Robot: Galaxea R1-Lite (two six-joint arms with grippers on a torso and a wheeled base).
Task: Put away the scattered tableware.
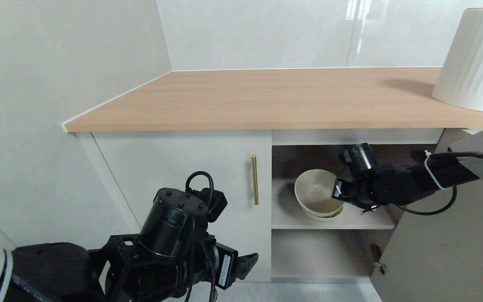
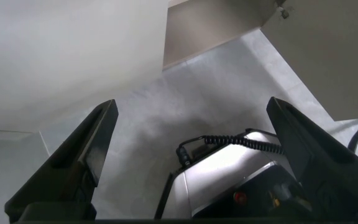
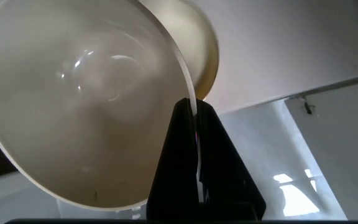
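A cream bowl (image 1: 315, 195) hangs tilted on its side just over the upper shelf (image 1: 292, 218) of the open cabinet. My right gripper (image 1: 338, 193) is shut on its rim from the right. In the right wrist view the bowl's (image 3: 86, 93) glossy inside faces the camera, and my right gripper (image 3: 196, 124) pinches the rim between dark fingers. A second cream curve shows behind the rim; I cannot tell what it is. My left gripper (image 1: 247, 262) sits low in front of the closed cabinet door, well left of the bowl. In the left wrist view it (image 2: 192, 102) is open with nothing between its fingers, above the grey floor.
The cabinet's right door (image 1: 447, 235) stands swung open at the right. The left door is closed and has a brass handle (image 1: 255, 179). A lower shelf (image 1: 321, 251) lies under the upper one. On the wooden counter (image 1: 266, 96) a white ribbed container (image 1: 476, 58) stands at the far right.
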